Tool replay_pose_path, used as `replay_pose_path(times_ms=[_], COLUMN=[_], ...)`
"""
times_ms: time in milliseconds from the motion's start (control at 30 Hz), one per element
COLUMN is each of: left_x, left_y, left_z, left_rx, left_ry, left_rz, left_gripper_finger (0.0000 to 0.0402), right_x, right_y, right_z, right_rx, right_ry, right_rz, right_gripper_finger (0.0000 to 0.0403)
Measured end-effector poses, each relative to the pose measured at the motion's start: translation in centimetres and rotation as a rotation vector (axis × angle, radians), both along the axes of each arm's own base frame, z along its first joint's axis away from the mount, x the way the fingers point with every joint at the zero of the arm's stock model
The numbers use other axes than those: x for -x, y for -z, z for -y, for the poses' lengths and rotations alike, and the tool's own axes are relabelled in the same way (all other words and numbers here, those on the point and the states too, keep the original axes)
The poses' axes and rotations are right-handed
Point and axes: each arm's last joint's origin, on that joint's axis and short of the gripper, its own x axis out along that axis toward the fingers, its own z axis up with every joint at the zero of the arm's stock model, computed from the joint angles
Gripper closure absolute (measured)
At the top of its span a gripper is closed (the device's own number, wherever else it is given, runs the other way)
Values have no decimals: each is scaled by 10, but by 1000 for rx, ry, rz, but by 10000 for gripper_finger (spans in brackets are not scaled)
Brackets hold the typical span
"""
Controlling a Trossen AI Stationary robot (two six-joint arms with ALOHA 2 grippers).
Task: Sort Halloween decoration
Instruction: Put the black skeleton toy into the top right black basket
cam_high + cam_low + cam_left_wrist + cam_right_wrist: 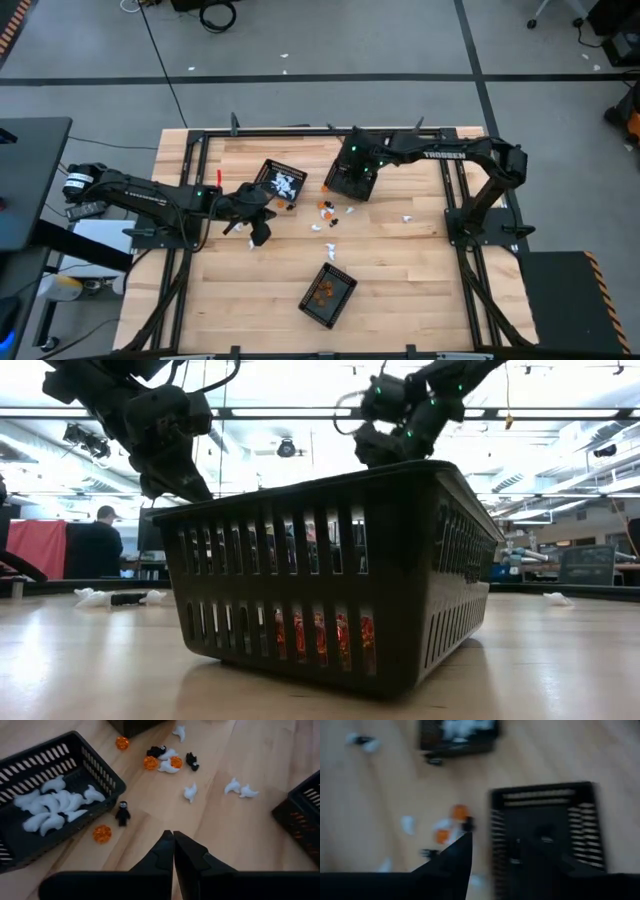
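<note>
Loose Halloween decoration pieces lie on the wooden table (400, 260): white ghosts (190, 792), orange pumpkins (102, 833) and small black figures (122, 813). One black mesh basket (102, 776) holds several white ghosts (50, 805). My left gripper (173, 835) hovers shut above the table beside that basket, holding nothing. My right gripper (510, 855) is open and empty, raised above a second black basket (352, 180) at the far middle. A third basket (328, 295) near the front holds orange pieces.
The loose pieces cluster between the two far baskets (325, 210), with a few white ones farther right (408, 217). The front basket fills the low view (330, 590). A black frame (190, 160) borders the table. A person (98, 545) sits in the room beyond.
</note>
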Motion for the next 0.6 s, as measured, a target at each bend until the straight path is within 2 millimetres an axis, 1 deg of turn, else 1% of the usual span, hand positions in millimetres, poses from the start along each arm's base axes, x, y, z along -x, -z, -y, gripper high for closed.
replay_pose_path(times_ms=[67,133,267,333,433,533,600], left_x=[0,1,2,2,3,3,4], left_y=[0,0,2,2,3,3,4], left_z=[-1,-1,-1,-1,-1,-1,0], left_rx=[-24,-37,-41,-43,-53,-51,-30], left_ry=[-8,-6,-5,-3,6,10,25], left_rz=[-4,-11,-31,-38,-45,-53,-59], left_gripper_finger=[380,375,342,319,284,255,243], right_x=[-10,-16,-24,-25,-29,-38,-44], right_y=[-3,-4,-7,-7,0,3,2], right_z=[-16,-33,-63,-74,-87,-98,-103], right_rx=[-14,-17,-15,-47,-87,-108,-109], right_ry=[-22,-37,-24,-12,5,5,5], right_rz=[10,7,33,29,1,-9,-4], right_gripper_finger=[233,233,233,233,233,233,233])
